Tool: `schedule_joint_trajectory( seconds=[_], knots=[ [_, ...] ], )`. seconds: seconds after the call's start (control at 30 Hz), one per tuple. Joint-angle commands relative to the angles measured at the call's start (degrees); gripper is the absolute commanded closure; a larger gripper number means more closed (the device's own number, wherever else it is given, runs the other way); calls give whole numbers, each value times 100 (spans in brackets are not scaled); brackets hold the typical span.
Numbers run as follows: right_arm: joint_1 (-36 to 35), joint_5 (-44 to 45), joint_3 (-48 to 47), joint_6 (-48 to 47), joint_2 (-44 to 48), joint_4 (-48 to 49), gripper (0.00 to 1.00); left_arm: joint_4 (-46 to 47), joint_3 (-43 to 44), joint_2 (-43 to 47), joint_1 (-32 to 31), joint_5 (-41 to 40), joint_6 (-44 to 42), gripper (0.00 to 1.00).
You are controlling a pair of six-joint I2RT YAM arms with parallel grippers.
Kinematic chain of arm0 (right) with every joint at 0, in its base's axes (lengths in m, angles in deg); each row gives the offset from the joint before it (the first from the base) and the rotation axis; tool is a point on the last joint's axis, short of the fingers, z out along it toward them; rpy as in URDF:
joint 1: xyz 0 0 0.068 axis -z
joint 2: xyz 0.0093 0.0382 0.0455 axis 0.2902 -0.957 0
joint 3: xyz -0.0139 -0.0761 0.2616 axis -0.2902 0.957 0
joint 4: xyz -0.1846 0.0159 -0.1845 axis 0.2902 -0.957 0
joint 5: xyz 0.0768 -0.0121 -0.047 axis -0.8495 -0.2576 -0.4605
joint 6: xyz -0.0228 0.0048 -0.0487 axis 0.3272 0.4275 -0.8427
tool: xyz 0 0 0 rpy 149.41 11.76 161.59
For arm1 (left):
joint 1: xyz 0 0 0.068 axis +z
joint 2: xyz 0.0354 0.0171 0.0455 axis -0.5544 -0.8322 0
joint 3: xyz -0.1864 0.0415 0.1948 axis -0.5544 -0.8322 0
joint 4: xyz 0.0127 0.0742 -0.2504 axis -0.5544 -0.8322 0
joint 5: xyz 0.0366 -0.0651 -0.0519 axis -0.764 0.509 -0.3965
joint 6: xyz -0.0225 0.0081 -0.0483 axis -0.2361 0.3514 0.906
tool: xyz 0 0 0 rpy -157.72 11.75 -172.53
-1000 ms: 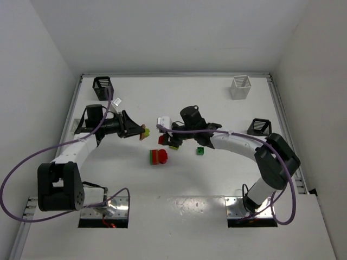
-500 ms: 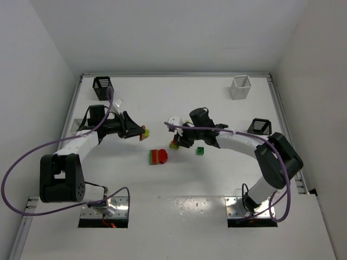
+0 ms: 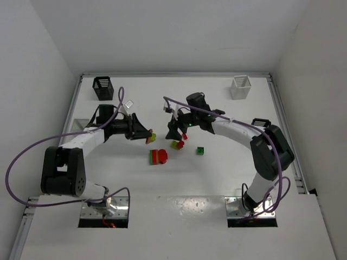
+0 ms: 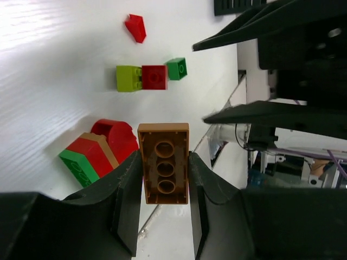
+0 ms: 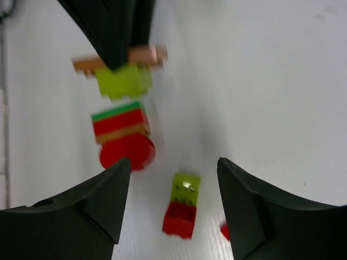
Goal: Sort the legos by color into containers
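left gripper (image 4: 164, 165) clamps a tan brick (image 4: 164, 140); right gripper (image 5: 172, 169) spread wide, empty, near lime-red stack (image 5: 182, 210)

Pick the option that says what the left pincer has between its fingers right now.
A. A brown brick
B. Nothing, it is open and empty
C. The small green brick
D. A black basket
A: in the left wrist view the left pincer is shut on a brown brick. The brick's hollow underside faces the camera and a finger presses on each long side.
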Motion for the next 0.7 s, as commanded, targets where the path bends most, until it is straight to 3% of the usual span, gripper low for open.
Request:
schedule_joint_trajectory(
  seconds=[0.0,0.13,0.4,0.67],
  knots=[
    [-81,-1184,-473,564,10,128,33,107,253,26,-119,299,-66,100],
    [-195,-1369,-701,564,89,59,32,160,253,78,-172,369,-12,100],
    [-468,-1615,-1106,-815,-113,-1242,30,283,191,183,-224,422,146,100],
    [-687,-1027,-1212,-887,-236,-1068,30,459,33,360,-224,545,330,100]
  ],
)
